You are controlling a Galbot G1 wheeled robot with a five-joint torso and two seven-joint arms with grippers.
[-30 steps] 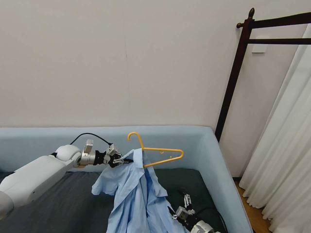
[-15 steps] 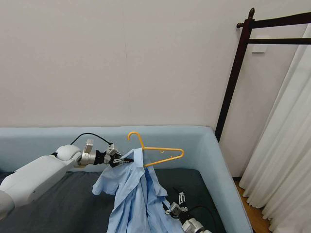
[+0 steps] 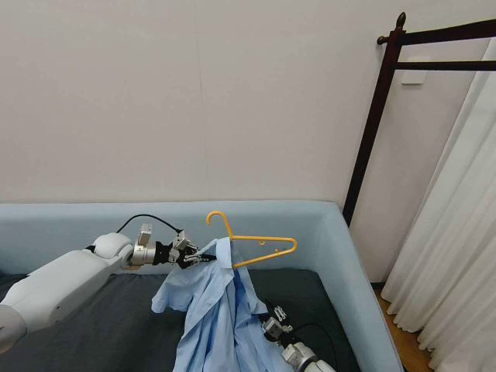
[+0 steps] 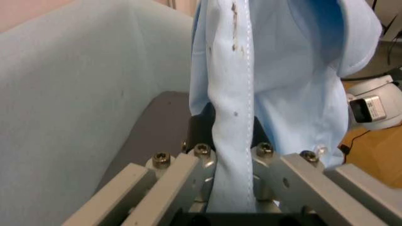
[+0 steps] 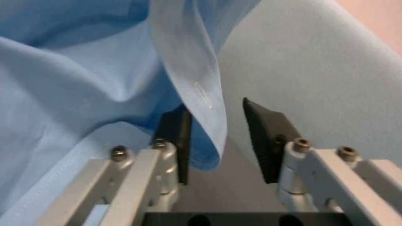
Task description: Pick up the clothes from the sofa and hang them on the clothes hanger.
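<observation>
Above the sofa (image 3: 341,232) the shirt (image 3: 213,310) hangs draped on a yellow hanger (image 3: 260,240), its upper edge pinched tight in the left gripper (image 3: 198,257). Lower down, the right gripper (image 3: 273,324) is closing, the shirt's hem dangling between its fingers.

Along the wall (image 3: 194,101), low: sofa (image 3: 77,223). Above its seat, middle: shirt (image 3: 213,310) on hanger (image 3: 263,239). Left of the hanger, clamped on the shirt's upper edge: left hand (image 3: 192,254). Below right of the shirt, hem between its parted fingers: right hand (image 3: 273,319). Right of the sofa, against the wall: coat stand (image 3: 372,132). Far right: curtain (image 3: 457,232).
</observation>
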